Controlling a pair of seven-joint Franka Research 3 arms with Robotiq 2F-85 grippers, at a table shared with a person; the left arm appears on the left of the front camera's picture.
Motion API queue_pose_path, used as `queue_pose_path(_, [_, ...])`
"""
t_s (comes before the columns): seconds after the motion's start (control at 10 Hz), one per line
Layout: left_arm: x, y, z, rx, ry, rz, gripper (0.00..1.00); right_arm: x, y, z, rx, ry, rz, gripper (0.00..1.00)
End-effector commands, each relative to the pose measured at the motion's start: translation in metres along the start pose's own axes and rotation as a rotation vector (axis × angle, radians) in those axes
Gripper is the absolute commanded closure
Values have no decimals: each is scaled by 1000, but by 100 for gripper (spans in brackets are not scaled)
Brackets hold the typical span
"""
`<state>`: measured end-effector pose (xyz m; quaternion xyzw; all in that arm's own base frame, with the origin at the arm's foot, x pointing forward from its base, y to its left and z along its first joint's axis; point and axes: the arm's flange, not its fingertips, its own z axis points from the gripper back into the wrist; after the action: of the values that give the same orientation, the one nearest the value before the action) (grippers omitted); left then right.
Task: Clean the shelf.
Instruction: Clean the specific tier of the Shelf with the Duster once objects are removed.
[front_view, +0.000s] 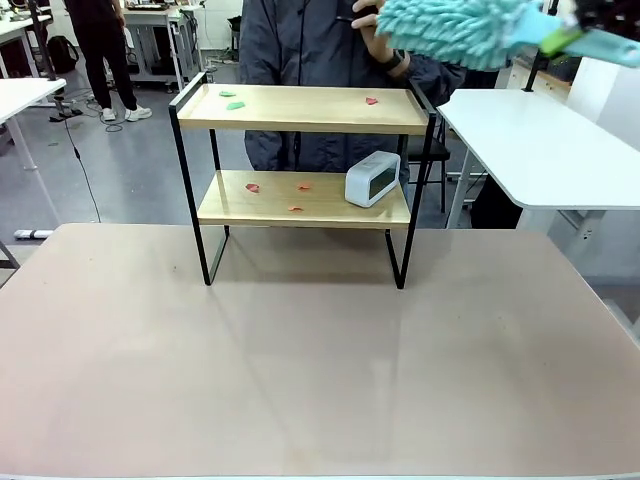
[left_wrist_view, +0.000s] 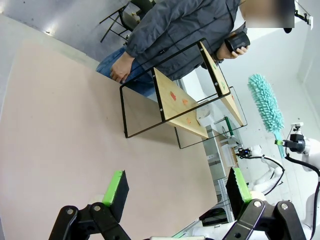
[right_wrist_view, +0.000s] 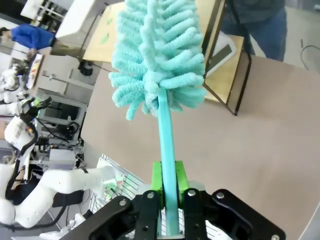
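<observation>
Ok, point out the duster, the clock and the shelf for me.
duster (right_wrist_view: 160, 55), right wrist view, fluffy head.
clock (front_view: 372, 180), front view, its front face.
shelf (front_view: 300, 108), front view, bare top board.

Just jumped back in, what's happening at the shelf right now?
The right end effector is shut on the handle of a teal duster, held high near the right end of the shelf, not touching it. The left end effector hangs open over the table. Small red and green scraps lie on the shelf boards, and a white clock sits on the lower one. A person stands behind the shelf.
</observation>
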<state>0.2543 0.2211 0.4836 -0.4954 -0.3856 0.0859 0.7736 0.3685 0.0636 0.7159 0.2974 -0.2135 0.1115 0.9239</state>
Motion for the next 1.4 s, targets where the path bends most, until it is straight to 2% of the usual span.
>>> queue_pose_path(0.0, [1,0,-1,-22,-15,-23,0,10,15,-23,-107,-45,-56,87])
queue_pose_path(0.3, [1,0,-1,-22,-15,-23,0,7,20,-66,-233,-93,-108,87])
queue_pose_path(0.5, [1,0,-1,-22,-15,-23,0,0,19,-87,-262,-54,-105,87])
queue_pose_path(0.9, [1,0,-1,-22,-15,-23,0,-3,17,-99,-255,-37,-98,87])
queue_pose_path(1.3, [1,0,-1,-22,-15,-23,0,-4,34,-119,-249,21,-47,87])
